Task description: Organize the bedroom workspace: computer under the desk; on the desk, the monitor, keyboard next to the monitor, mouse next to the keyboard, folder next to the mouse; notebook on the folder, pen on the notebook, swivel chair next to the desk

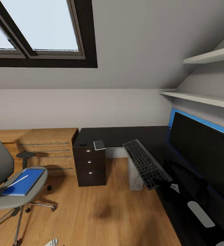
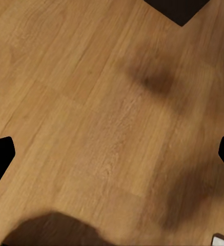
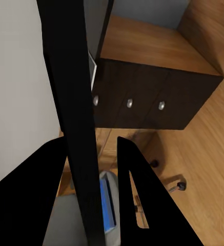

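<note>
My right gripper point(image 1: 167, 184) is shut on the near end of the black keyboard point(image 1: 144, 163), holding it tilted above the black desk point(image 1: 125, 135) in front of the wide black monitor point(image 1: 202, 153). In the right wrist view the keyboard's thin edge point(image 3: 73, 113) runs between the gripper point(image 3: 91, 174) jaws. The grey swivel chair point(image 1: 9, 198) stands at the left with the blue folder point(image 1: 25, 184) and the whitish pen point(image 1: 18, 181) on its seat. A grey notebook point(image 1: 99, 144) and a small dark mouse point(image 1: 83, 144) lie above the drawers point(image 1: 89, 165). The light grey computer point(image 1: 135, 176) stands under the desk. My left gripper point(image 2: 112, 154) hangs open over the floor.
Low wooden shelving point(image 1: 47, 147) lines the back wall left of the drawers. Two white wall shelves point(image 1: 207, 99) hang above the monitor, under a sloped ceiling with a skylight point(image 1: 40, 30). Open wooden floor point(image 1: 101, 212) lies between chair and desk.
</note>
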You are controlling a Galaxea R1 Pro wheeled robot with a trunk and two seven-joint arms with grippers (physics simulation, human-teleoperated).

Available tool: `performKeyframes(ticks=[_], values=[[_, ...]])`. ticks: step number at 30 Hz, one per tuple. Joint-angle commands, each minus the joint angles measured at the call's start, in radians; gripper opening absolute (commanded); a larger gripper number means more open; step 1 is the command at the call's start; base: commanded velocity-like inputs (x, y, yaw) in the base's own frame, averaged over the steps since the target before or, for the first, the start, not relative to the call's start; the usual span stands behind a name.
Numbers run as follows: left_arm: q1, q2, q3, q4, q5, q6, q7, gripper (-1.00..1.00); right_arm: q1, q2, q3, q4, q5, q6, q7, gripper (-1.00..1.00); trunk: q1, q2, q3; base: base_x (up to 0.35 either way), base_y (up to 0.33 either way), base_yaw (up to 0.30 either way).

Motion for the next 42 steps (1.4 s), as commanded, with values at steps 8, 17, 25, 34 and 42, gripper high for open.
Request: performKeyframes(ticks=[8, 17, 25, 34, 42], values=[[0.000, -0.001, -0.005, -0.001, 0.009, 0.000, 0.002, 1.00, -0.001, -0.002, 0.000, 0.006, -0.005, -0.002, -0.002, -1.00, 0.000, -0.001, -0.001, 0.000, 0.000, 0.000], [0.000, -0.001, -0.006, -0.001, 0.009, 0.000, 0.002, 1.00, -0.001, -0.003, -0.005, 0.008, -0.006, -0.030, -0.051, -1.00, 0.000, -0.001, -0.001, 0.000, 0.000, 0.000], [0.000, -0.001, -0.006, 0.000, 0.010, 0.001, 0.002, 1.00, -0.001, -0.006, -0.008, 0.010, -0.007, -0.107, -0.094, -1.00, 0.000, -0.001, -0.001, 0.000, 0.000, 0.000], [0.000, -0.002, -0.006, 0.001, 0.010, 0.001, 0.002, 1.00, -0.001, -0.009, -0.007, 0.032, -0.009, -0.112, -0.094, -1.00, 0.000, -0.001, -0.001, 0.000, 0.000, 0.000], [0.000, -0.001, -0.006, 0.001, 0.010, 0.001, 0.002, 1.00, -0.001, -0.010, -0.007, 0.036, -0.009, -0.115, -0.094, -1.00, 0.000, -0.001, -0.001, 0.000, 0.000, 0.000]])
